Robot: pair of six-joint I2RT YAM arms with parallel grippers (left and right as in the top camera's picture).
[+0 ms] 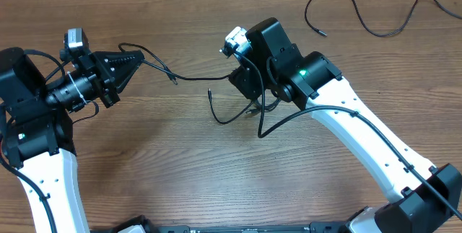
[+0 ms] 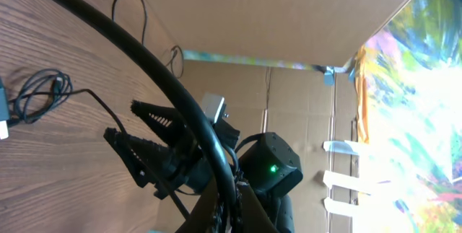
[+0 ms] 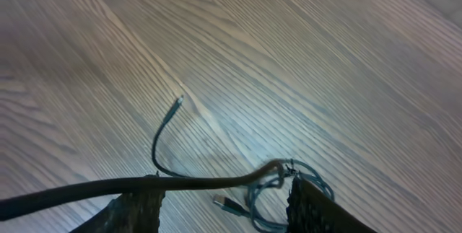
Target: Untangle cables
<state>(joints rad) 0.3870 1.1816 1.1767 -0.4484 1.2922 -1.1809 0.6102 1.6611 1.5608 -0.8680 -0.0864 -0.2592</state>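
Note:
A thin black cable (image 1: pixel 195 78) runs between the two grippers above the wooden table (image 1: pixel 180 161). My left gripper (image 1: pixel 141 60) is shut on its left end; the left wrist view shows the fingers (image 2: pixel 250 205) pinched together on the cable (image 2: pixel 144 53). My right gripper (image 1: pixel 249 96) points down over a small coil (image 3: pixel 317 188) of cables. Its jaws stand apart in the right wrist view (image 3: pixel 222 186), with the coil and a plug (image 3: pixel 227 204) on the table between them. The cable (image 3: pixel 108 187) crosses in front of the fingers. A loose end (image 3: pixel 178 102) lies beyond.
Another long black cable (image 1: pixel 361 18) lies loose at the table's far right corner. Cardboard walls (image 2: pixel 274 16) stand behind the table. From the left wrist I see the right arm (image 2: pixel 271 164) facing me, close by.

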